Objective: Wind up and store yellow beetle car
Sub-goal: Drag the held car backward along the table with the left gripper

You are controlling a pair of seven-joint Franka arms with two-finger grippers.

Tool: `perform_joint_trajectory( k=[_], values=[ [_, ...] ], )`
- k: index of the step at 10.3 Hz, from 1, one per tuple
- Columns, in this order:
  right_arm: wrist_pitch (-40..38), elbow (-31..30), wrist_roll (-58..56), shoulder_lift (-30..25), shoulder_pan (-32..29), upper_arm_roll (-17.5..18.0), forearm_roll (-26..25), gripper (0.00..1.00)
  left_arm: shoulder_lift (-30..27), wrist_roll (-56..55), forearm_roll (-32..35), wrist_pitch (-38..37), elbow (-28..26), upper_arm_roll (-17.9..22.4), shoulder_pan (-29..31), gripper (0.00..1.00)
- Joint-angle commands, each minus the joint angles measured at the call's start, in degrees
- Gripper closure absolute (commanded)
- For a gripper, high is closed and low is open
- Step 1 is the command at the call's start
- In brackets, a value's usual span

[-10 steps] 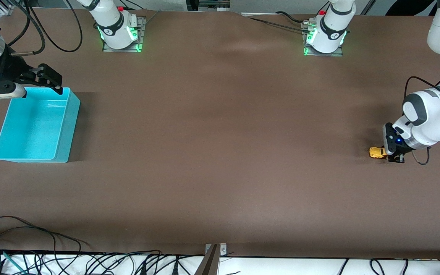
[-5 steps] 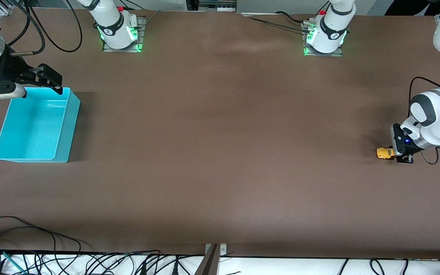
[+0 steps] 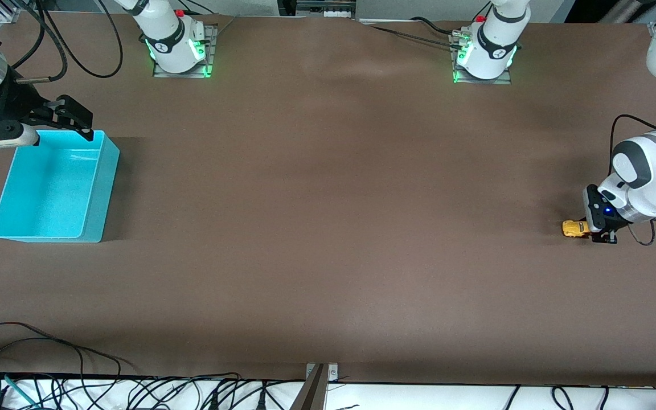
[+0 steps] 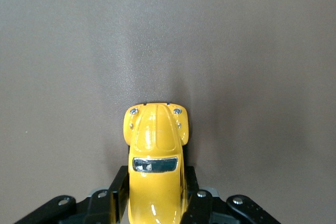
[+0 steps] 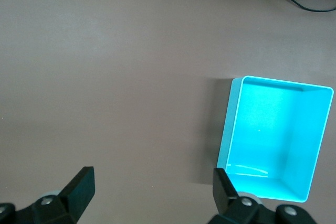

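Observation:
The yellow beetle car [image 3: 572,228] is down at the table surface near the left arm's end. My left gripper [image 3: 589,230] is shut on its rear half. In the left wrist view the car [image 4: 156,140] points away from the wrist, and black fingers [image 4: 116,191] press on both of its sides. The turquoise bin [image 3: 107,171] stands empty at the right arm's end. My right gripper [image 3: 75,122] hangs open over the bin's corner farthest from the front camera, holding nothing. In the right wrist view the right gripper [image 5: 152,182] is wide open over bare table beside the bin [image 5: 231,124].
The two arm bases [image 3: 179,45] [image 3: 484,51] stand along the table edge farthest from the front camera. Loose cables [image 3: 49,353] lie at the edge nearest that camera. Brown tabletop stretches between the car and the bin.
The left gripper has slid the car a short way along the table toward the left arm's end, then nearly stopped. The right arm has not moved.

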Motion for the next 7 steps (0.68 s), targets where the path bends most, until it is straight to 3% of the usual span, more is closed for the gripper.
perform_joint_trajectory(
  k=[1, 7],
  values=[
    [-0.2, 0.0, 0.8, -0.5, 0.0, -0.1, 0.0, 0.00, 3.3, 1.1, 0.9, 0.5, 1.9, 0.0, 0.6, 0.95],
    [-0.1, 0.0, 0.8, -0.6, 0.0, -0.1, 0.0, 0.00, 3.4, 0.8, 0.3, 0.5, 2.0, 0.0, 0.7, 0.95]
  ],
)
